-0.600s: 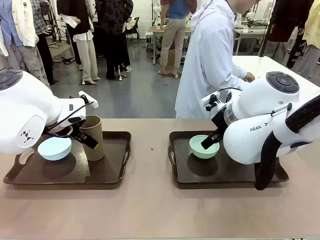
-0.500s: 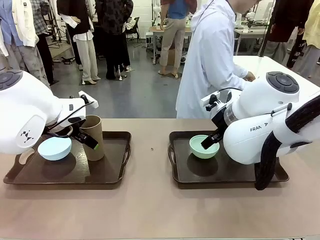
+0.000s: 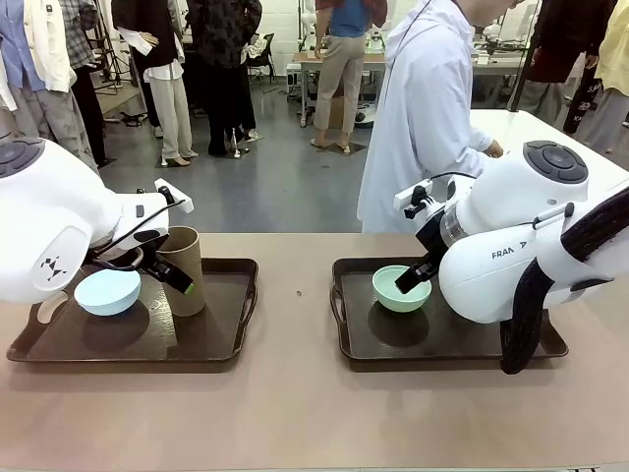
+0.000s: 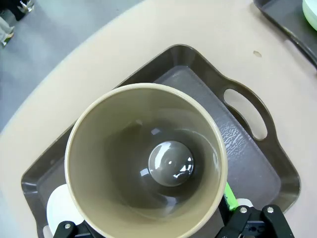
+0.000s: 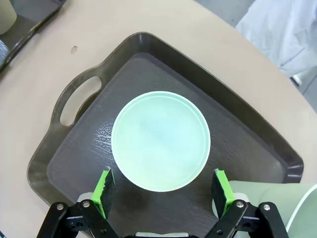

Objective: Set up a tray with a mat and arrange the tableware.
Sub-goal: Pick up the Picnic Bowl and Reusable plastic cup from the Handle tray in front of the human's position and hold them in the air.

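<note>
On the left tray a brown cup stands upright beside a pale blue bowl. My left gripper is open, its fingers on either side of the cup. From above, the left wrist view looks into the brown cup, with the left gripper low around it. The right tray carries a dark mat and a mint green bowl. My right gripper is open and straddles the near rim of the mint bowl. A pale green cup stands close by.
A person in a white coat stands at the table's far side, turned to the right. A small speck lies on the bare table between the trays. The tray handles face the middle gap.
The person in the white coat has shifted a little to the right. Both arms, both trays and the tableware stand where they were.
</note>
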`<state>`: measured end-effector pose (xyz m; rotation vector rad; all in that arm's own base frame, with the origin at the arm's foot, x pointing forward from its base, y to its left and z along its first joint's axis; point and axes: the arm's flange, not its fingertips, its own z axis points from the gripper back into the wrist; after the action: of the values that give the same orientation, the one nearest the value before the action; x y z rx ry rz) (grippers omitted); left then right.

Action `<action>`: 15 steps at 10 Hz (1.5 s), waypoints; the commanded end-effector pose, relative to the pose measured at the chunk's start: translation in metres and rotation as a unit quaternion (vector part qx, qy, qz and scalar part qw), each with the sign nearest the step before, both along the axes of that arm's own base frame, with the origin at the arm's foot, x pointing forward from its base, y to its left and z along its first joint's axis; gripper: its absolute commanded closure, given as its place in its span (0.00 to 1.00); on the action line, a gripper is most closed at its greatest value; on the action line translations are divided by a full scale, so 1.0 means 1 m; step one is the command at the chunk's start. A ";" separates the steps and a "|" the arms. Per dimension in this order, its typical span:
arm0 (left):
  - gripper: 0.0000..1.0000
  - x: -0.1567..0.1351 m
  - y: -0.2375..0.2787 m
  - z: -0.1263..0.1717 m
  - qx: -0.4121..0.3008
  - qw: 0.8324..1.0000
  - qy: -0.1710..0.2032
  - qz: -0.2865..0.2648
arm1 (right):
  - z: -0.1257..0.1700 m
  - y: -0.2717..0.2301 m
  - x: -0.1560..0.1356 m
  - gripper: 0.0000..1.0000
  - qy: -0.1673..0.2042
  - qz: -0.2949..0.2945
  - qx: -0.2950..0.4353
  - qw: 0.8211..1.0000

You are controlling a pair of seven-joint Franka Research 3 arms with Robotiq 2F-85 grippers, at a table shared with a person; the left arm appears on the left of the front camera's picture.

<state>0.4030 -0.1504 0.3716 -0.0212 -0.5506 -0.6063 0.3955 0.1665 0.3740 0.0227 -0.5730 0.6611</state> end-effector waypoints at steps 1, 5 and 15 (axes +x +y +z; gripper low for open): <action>0.00 0.000 0.000 0.000 0.000 1.000 0.000 0.000 | 0.000 0.000 0.000 0.00 0.000 0.000 0.000 1.000; 0.00 0.000 0.000 0.000 0.000 1.000 0.000 0.000 | 0.000 0.000 0.000 0.00 0.000 0.000 0.000 1.000; 0.00 -0.133 0.026 0.121 0.017 0.995 0.080 0.056 | 0.055 -0.037 -0.145 0.00 0.160 -0.099 -0.063 0.980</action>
<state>0.2971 -0.1432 0.5119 0.0445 -0.4245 -0.5217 0.3227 0.1582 0.4503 -0.0694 -0.3143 0.4975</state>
